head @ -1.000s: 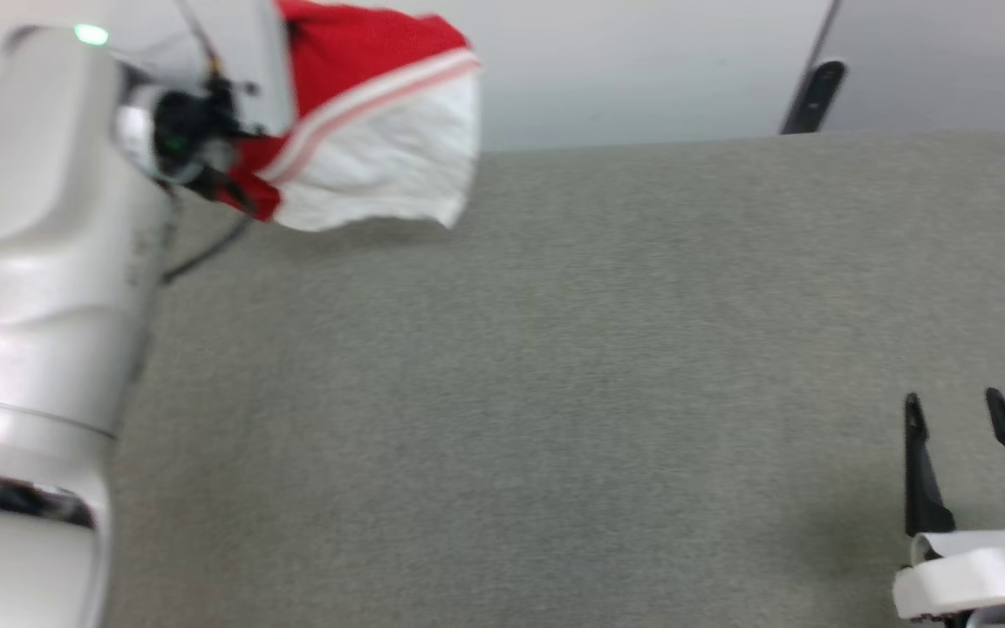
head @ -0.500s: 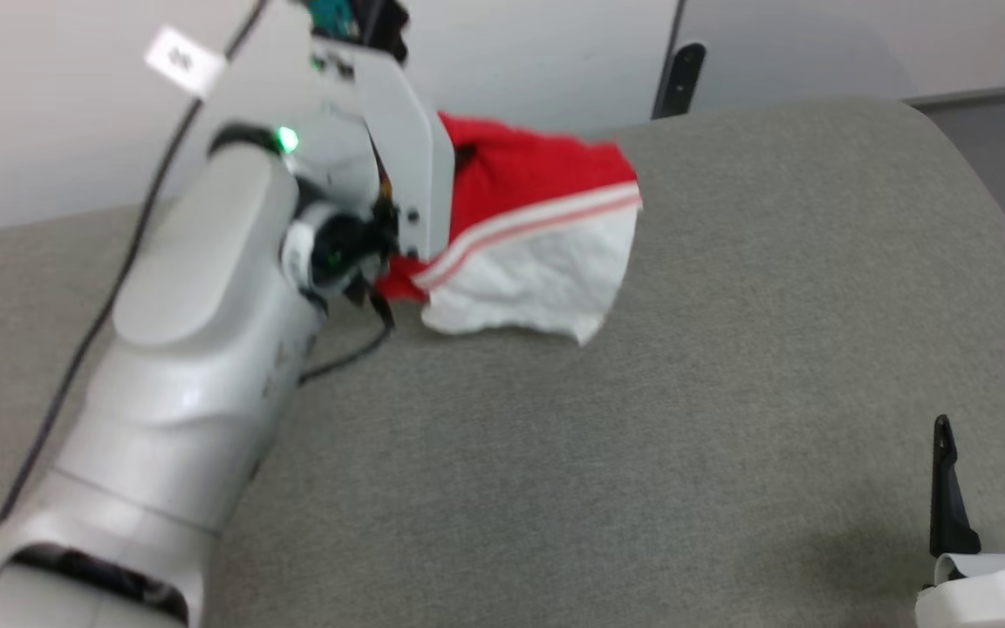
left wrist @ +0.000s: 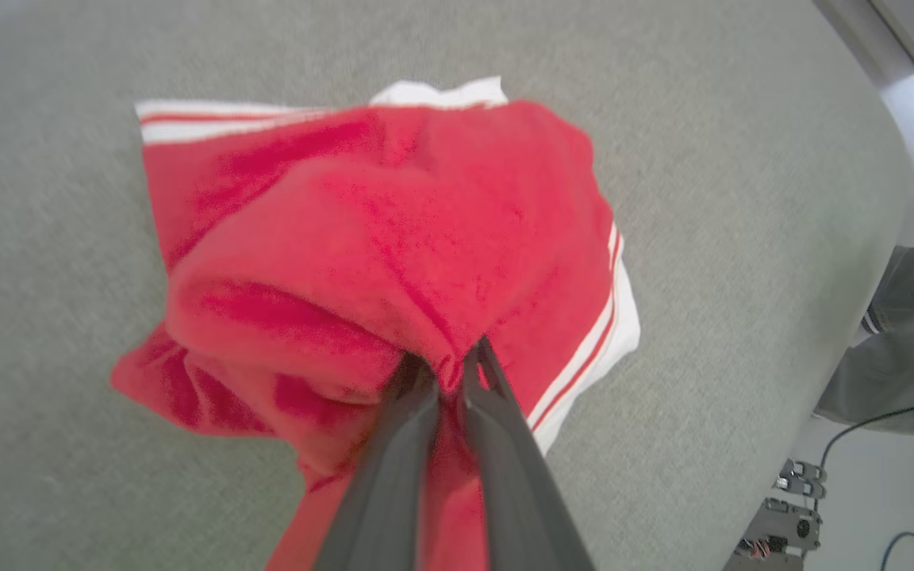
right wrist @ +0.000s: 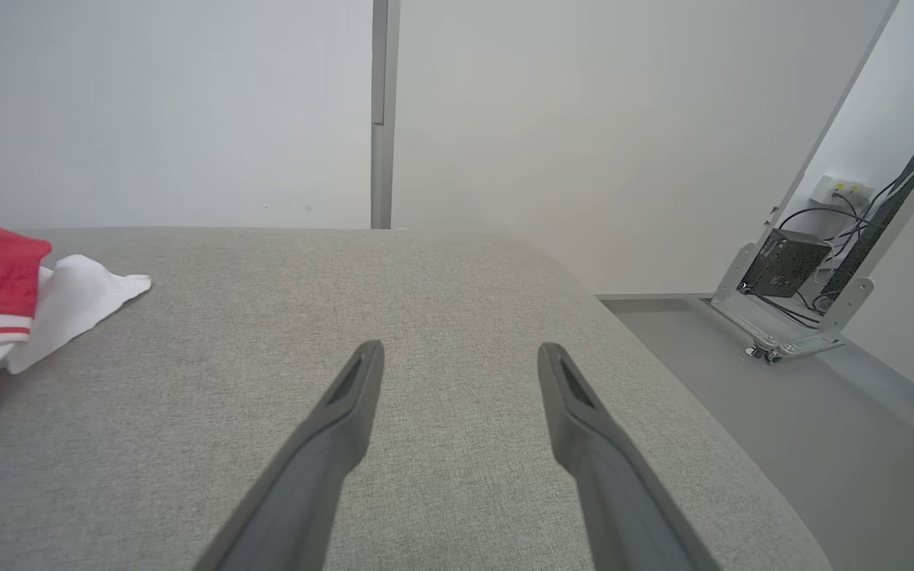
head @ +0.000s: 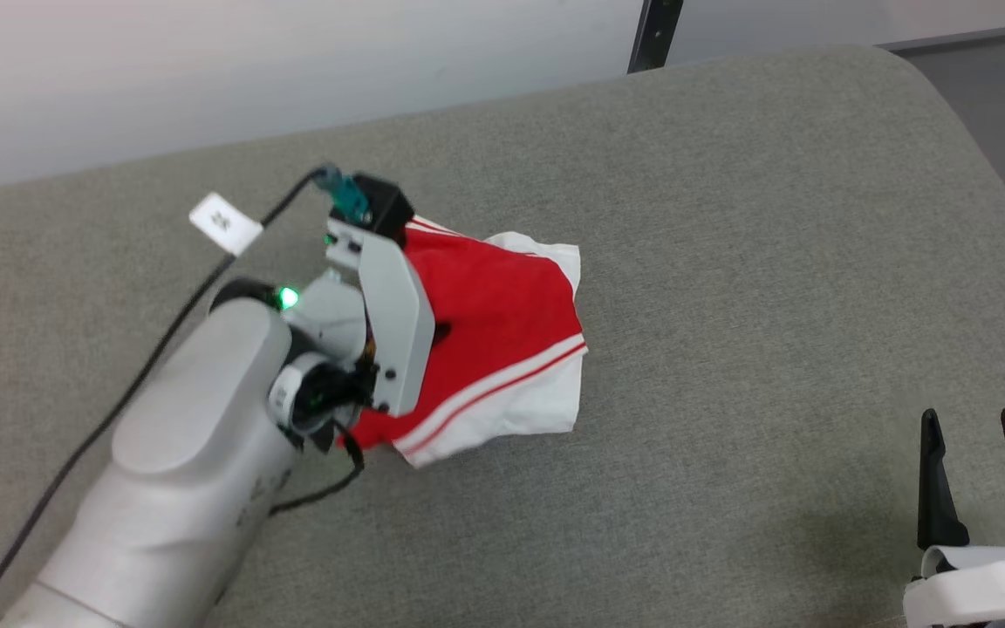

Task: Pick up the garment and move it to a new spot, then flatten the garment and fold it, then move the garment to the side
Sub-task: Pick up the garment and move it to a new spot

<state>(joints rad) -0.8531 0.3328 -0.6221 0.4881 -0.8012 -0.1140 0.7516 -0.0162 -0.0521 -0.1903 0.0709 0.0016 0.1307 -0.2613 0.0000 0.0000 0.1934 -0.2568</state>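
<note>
One of three stages looks underway. The left gripper (left wrist: 445, 366) has its jaws pinched together on a bunched fold of the red shirt (left wrist: 393, 238). The cloth spills ahead of and around the fingertips, and its lower folds seem to touch the grey upholstered surface (head: 729, 262). The right gripper (right wrist: 461, 353) hangs with jaws spread and nothing between them; the red shirt lies well off to their left. By my judgement, releasing, flattening, folding and the shift aside are all left to do.
</note>
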